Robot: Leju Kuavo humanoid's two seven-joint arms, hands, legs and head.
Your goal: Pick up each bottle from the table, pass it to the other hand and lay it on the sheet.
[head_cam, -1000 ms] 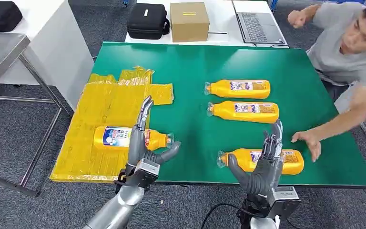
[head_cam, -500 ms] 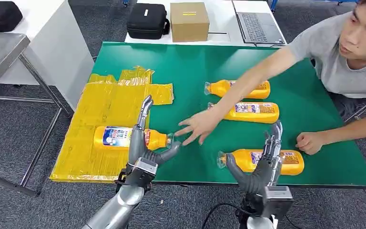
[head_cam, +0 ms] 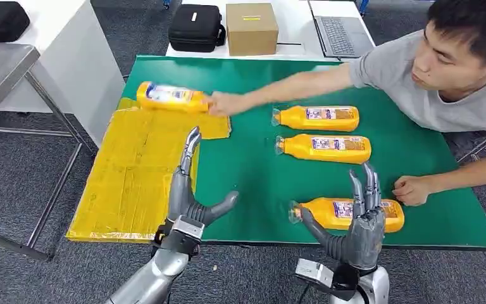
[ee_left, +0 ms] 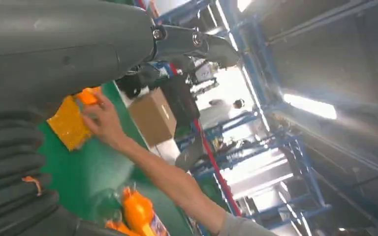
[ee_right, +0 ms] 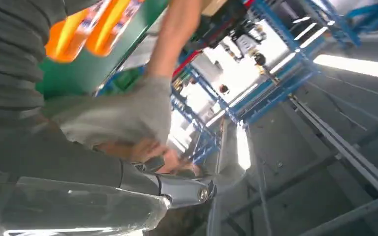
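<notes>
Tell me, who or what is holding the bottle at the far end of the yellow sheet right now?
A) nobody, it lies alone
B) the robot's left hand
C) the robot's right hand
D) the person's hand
D: the person's hand grips the neck end of the bottle at the sheet's far edge, while the robot's left hand and right hand are open.

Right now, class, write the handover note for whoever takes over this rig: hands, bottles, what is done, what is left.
Left robot hand: open, raised over the sheet, holding nothing.
Right robot hand: open, in front of the near bottle, not gripping it.
Three bottles lie on the table.
A person's hand holds a fourth bottle at the sheet's far edge.
Left: all three table bottles.
</notes>
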